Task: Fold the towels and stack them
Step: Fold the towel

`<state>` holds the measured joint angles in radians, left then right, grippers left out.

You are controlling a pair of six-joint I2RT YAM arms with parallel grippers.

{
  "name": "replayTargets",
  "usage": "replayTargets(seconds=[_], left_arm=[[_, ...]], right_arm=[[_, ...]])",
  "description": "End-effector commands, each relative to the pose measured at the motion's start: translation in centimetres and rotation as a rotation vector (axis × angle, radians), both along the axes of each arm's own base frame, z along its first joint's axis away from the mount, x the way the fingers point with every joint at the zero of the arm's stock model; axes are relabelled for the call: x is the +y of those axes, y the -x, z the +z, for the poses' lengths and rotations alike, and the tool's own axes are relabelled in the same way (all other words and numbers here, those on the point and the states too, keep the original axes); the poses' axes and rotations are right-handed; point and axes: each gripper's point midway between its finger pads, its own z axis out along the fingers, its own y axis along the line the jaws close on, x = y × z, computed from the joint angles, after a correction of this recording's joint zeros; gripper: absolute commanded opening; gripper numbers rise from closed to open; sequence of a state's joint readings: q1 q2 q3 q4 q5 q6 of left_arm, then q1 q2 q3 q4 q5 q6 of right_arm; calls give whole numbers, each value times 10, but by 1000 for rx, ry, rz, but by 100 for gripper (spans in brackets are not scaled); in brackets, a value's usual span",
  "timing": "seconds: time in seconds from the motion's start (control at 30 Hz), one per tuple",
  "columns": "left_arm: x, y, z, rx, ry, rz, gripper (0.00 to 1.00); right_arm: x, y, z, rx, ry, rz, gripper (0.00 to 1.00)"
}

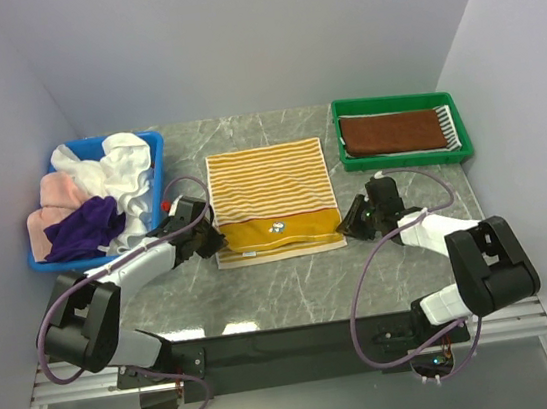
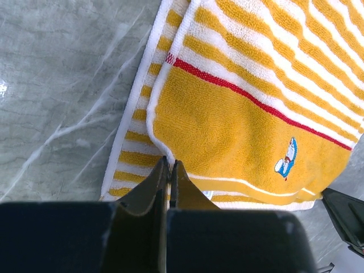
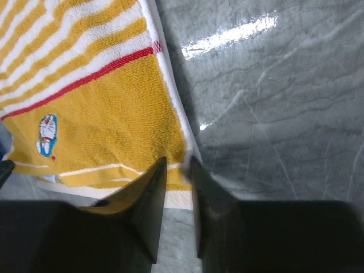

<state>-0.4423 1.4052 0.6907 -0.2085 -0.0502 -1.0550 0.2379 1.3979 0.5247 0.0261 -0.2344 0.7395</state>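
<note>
The left arm (image 1: 135, 265) and right arm (image 1: 423, 231) have black joints, silver-white shells, looping purple cables (image 1: 353, 315) and black wedge fingers (image 3: 149, 199).

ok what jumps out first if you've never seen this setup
A yellow-and-white striped towel lies mid-table, bearing a cartoon figure, with the left pincer and right pincer at its near corners. Left of it a blue bin is heaped with white, pink and purple towels; right, a green tray holds a brown towel.
</note>
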Motion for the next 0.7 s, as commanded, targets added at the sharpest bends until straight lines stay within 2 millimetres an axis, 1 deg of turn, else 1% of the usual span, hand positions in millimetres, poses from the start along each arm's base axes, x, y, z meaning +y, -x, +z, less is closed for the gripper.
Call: replayTargets(seconds=[0.0,0.07,0.1,0.13,0.23,0.27,0.37,0.4,0.47,0.5,0.6,0.67], left_arm=[[3,1,3,-22,-21,-7,1],[3,1,3,-19,-22,-7,1],[4,1,5,-22,-26,-7,1],[5,1,6,-24,-30,-6,1],[11,-2,13,-33,-65,8,1],[11,-6,20,-46,-66,11,1],[15,-8,35,-70,-83,24,1],[17,-9,42,-85,-83,29,1],[21,-6,49,-85,-95,37,1],[21,-6,55,-98,-90,41,1],[22,2,59,-89,-78,30,1],[21,9,53,-71,-69,19,1]], right_arm=[[5,-5,2,-25,-13,7,24],[3,-7,3,-31,-5,4,15],[3,-6,5,-34,2,10,2],[2,-8,8,-41,6,8,0],[1,-16,25,-84,19,12,0],[0,-17,30,-88,25,13,0],[-2,-21,46,-122,40,17,0],[-3,-19,51,-128,47,20,0],[-3,-19,59,-140,48,23,0],[-3,-16,62,-143,48,31,0],[-4,-11,68,-148,48,34,0],[-5,-6,67,-146,44,36,0]])
